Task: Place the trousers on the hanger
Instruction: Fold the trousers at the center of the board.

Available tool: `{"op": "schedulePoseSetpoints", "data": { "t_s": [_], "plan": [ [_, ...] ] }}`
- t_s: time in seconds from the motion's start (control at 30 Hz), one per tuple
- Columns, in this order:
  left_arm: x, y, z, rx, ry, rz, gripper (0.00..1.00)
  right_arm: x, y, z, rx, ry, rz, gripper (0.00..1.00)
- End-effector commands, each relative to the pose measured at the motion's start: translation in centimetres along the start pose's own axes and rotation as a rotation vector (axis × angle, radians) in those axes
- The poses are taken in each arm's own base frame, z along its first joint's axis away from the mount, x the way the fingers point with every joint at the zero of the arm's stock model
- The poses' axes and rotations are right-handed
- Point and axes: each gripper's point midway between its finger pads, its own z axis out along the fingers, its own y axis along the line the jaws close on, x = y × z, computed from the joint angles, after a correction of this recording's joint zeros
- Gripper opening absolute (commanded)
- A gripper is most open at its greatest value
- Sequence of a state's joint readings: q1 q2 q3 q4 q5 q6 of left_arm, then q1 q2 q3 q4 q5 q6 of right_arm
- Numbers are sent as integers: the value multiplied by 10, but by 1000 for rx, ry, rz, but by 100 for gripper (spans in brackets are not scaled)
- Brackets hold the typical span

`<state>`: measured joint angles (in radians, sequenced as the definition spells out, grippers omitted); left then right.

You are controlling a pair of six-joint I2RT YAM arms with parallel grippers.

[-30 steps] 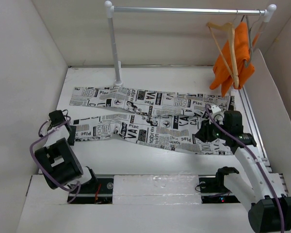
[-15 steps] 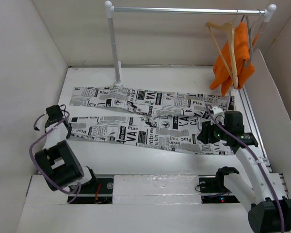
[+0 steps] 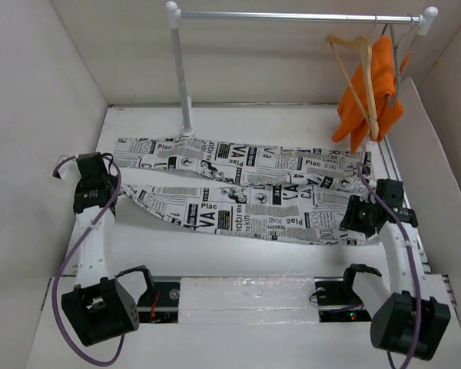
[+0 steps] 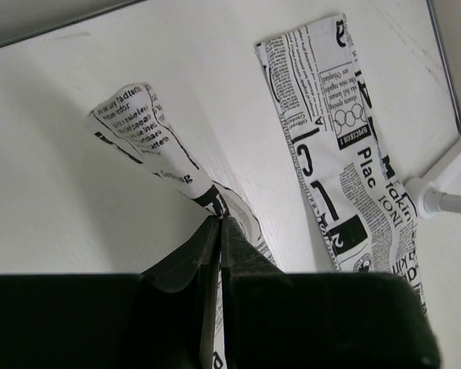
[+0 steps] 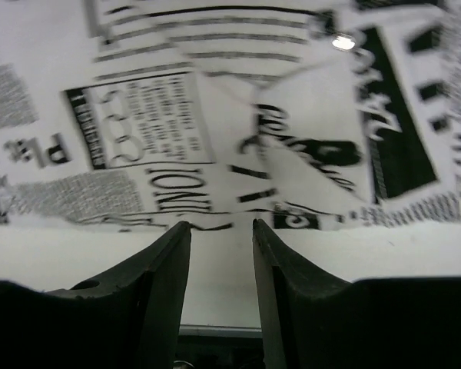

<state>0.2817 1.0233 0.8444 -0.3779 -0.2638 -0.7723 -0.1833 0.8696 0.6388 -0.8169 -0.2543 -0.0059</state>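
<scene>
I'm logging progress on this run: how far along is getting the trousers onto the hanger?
Nothing is finished yet. In hand: the left gripper is shut on one leg end of the trousers, and the right gripper is open over their other end. Left: the hanger hangs bare on the rail, so all the draping remains.

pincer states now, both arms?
Left pincer: closed, pinching a leg end of the trousers.
Right pincer: open, holding nothing, over the trousers' edge.
</scene>
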Motion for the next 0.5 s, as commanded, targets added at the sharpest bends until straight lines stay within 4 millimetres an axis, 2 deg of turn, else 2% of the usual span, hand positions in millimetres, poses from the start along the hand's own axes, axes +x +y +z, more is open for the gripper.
{"op": "schedulePoseSetpoints", "data": {
  "t_s": [0.0, 0.03, 0.1, 0.17, 0.2, 0.27, 0.3, 0.37, 0.47],
  "plan": [
    [-17, -25, -14, 122, -38, 19, 0, 8, -39, -2, 158, 45, 194, 44],
    [-15, -33, -18, 150, -39, 24, 0, 14, -59, -1, 206, 63, 295, 44],
    [-7, -52, -30, 227, -21, 33, 0, 18, -85, -4, 285, 68, 422, 44],
    [-2, -61, -38, 291, 11, 15, 0, 36, -129, -18, 383, 91, 654, 44],
    [0, -63, -39, 297, 16, 17, 0, 36, -129, -18, 383, 91, 655, 44],
    [10, -69, -44, 330, 65, 21, 0, 53, -150, -26, 421, 101, 815, 46],
    [11, -70, -44, 336, 71, 15, 0, 56, -158, -26, 429, 90, 839, 47],
    [17, -75, -42, 343, 93, 7, 0, 66, -166, -27, 446, 112, 918, 47],
    [16, -75, -35, 321, 87, 5, 0, 64, -174, -29, 495, 112, 953, 46]
  ]
}}
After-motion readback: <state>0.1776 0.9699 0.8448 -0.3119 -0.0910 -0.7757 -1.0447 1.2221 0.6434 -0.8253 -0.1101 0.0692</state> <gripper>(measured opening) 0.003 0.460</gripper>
